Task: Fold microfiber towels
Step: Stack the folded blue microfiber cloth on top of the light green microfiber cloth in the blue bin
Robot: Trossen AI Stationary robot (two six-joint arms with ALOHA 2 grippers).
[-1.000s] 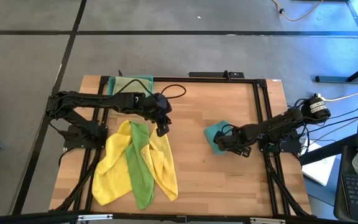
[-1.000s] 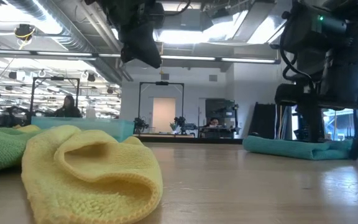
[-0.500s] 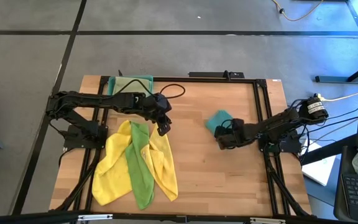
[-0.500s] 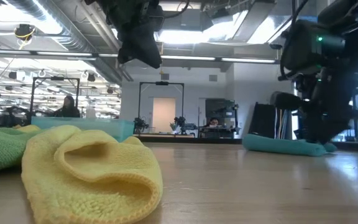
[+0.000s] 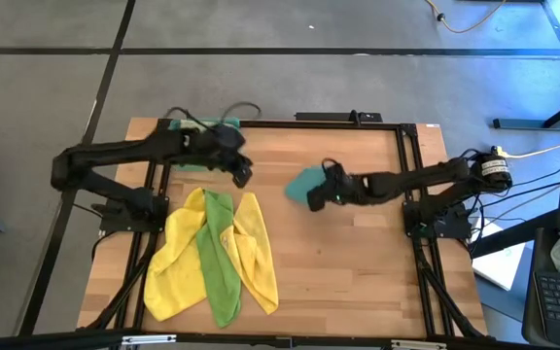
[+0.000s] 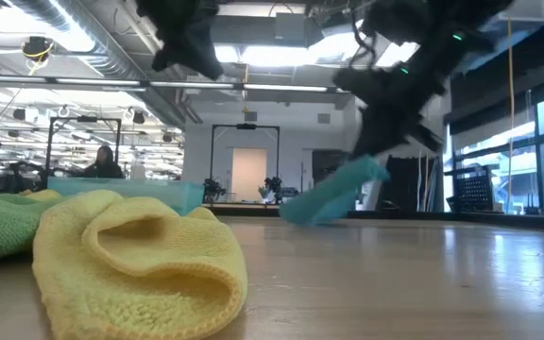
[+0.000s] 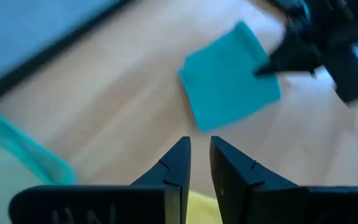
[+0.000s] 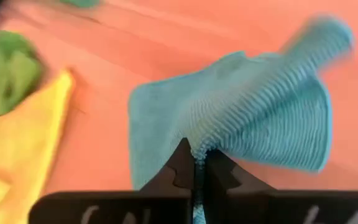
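Gripping the teal towel [image 5: 305,184] mid-frame, my right gripper [image 5: 321,191] was clenched; bare table [image 5: 358,262] lay lower right.

No legible text, labels, brands or numbers anywhere in view.

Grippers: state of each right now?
Left gripper: fingers nearly together, a slim gap between them, holding nothing, above the table.
Right gripper: shut on the teal towel, lifting it.
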